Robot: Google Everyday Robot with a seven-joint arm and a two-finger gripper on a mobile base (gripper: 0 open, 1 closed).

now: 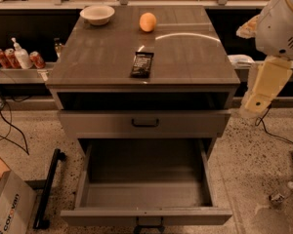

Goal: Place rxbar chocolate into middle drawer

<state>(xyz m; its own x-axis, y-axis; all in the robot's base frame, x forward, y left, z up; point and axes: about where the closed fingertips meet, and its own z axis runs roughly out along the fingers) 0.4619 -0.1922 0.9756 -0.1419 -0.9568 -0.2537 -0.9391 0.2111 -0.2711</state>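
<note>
The rxbar chocolate (pixel 142 65), a black wrapper with pale lettering, lies flat on the grey cabinet top (pixel 185 57) near its front middle. The middle drawer (pixel 146 195) is pulled out wide at the bottom of the cabinet, and its deep tray holds nothing. Its small black handle (pixel 148 223) shows at the front edge. My gripper is in view. Only the white arm joint (pixel 279 23) and my cream gripper show at the right, beside the cabinet and apart from the bar.
An orange (pixel 147 22) and a white bowl (pixel 97 14) sit at the back of the cabinet top. A shut drawer front with a black bar handle (pixel 145 123) sits above the open drawer. A cardboard box (pixel 7 208) and cables lie on the floor at left.
</note>
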